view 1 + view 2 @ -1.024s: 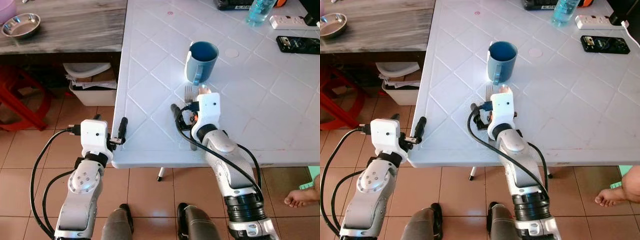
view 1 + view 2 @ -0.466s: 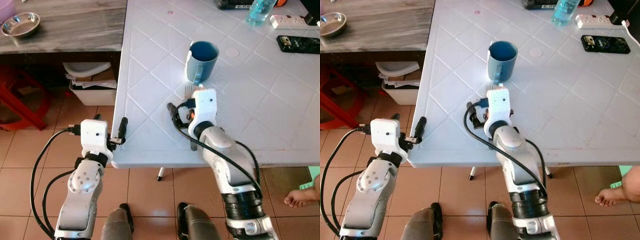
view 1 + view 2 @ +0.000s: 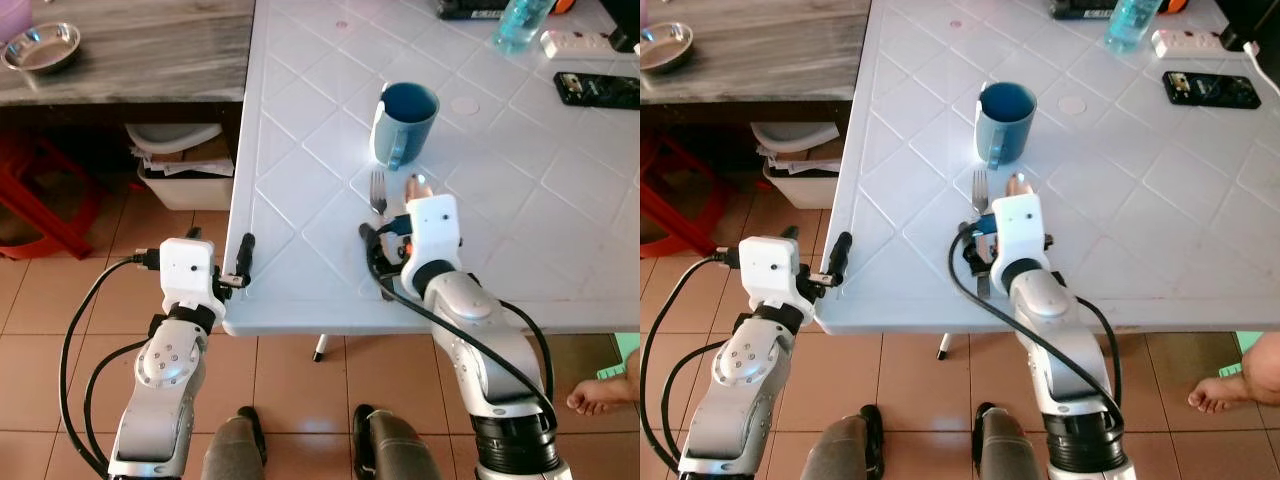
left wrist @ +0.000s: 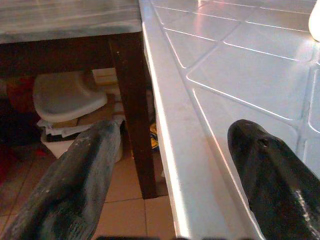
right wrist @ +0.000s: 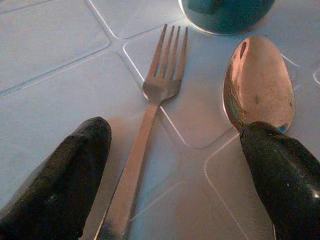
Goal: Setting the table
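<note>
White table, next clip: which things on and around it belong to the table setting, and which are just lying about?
Part of the job:
- fork
- spoon
- blue mug
- right pincer, open over the fork
- white table

Lying about:
- black phone
- power strip
- water bottle
- metal bowl on the wooden side table

My right gripper (image 5: 175, 185) hangs spread wide over the table (image 5: 45, 45). A fork (image 5: 145, 125) lies between my fingers (image 5: 55, 185), tines toward 12 o'clock. A spoon (image 5: 258, 82) lies at 2 o'clock, its bowl just past my other finger. A blue mug (image 5: 227, 12) stands at 12 o'clock.
</note>
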{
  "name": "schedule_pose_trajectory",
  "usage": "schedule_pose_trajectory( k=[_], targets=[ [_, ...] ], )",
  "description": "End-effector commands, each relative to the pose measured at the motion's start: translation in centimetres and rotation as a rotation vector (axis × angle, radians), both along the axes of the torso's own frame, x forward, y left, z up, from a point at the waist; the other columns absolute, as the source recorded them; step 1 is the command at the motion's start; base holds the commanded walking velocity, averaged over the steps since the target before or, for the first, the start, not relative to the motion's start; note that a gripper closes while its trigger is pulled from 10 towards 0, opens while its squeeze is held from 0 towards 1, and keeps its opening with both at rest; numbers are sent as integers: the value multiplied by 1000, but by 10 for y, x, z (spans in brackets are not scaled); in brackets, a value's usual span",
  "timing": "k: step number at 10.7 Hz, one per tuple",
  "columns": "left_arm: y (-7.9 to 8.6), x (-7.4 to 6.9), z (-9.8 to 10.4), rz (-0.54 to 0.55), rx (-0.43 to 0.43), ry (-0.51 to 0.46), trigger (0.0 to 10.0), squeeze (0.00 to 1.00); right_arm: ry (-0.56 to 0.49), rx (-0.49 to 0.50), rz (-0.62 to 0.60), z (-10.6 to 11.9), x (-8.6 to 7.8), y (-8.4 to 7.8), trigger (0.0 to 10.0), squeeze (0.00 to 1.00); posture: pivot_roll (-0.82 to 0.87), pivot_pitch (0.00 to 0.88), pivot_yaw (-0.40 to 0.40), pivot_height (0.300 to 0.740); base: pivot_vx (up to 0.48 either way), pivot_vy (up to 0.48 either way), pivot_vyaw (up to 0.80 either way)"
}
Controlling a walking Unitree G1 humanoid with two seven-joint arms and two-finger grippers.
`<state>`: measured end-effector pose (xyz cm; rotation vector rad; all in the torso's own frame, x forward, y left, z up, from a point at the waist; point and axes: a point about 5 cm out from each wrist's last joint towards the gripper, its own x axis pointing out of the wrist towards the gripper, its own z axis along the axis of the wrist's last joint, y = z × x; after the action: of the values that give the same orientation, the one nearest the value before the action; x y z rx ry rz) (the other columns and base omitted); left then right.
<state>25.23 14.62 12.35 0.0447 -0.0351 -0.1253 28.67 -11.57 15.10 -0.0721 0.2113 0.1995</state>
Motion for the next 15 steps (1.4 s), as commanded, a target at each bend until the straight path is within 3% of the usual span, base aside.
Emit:
schedule_pose_trajectory(
  k=[1,5,11,12,13,14,15],
  targets=[
    [0,-1,-2,-1,-1,14,10000,0,25,11,-17,-1,1,-1,10000,0,-34,239,24,740,0,0,0],
    [2,-2,-2,10,2,11,10000,0,-60,13,12,20,15,12,10000,0,-24,238,18,740,0,0,0],
    [0,-2,-3,3,1,17,10000,0,30,53,69,5,15,33,10000,0,-23,246,19,740,0,0,0],
    [0,-2,-3,2,0,17,10000,0,48,58,64,2,14,33,6667,0,-22,246,18,740,0,0,0],
    [0,-2,-3,3,-1,16,10000,0,90,72,41,-5,13,30,1137,0,-21,248,17,740,0,0,0],
    [1,-2,-3,3,0,18,10000,0,115,93,34,-9,12,29,0,0,-21,248,17,740,0,0,0],
    [1,-2,-3,2,-1,19,10000,0,140,109,29,-15,12,26,0,0,-21,248,17,740,0,0,0]
  ],
)
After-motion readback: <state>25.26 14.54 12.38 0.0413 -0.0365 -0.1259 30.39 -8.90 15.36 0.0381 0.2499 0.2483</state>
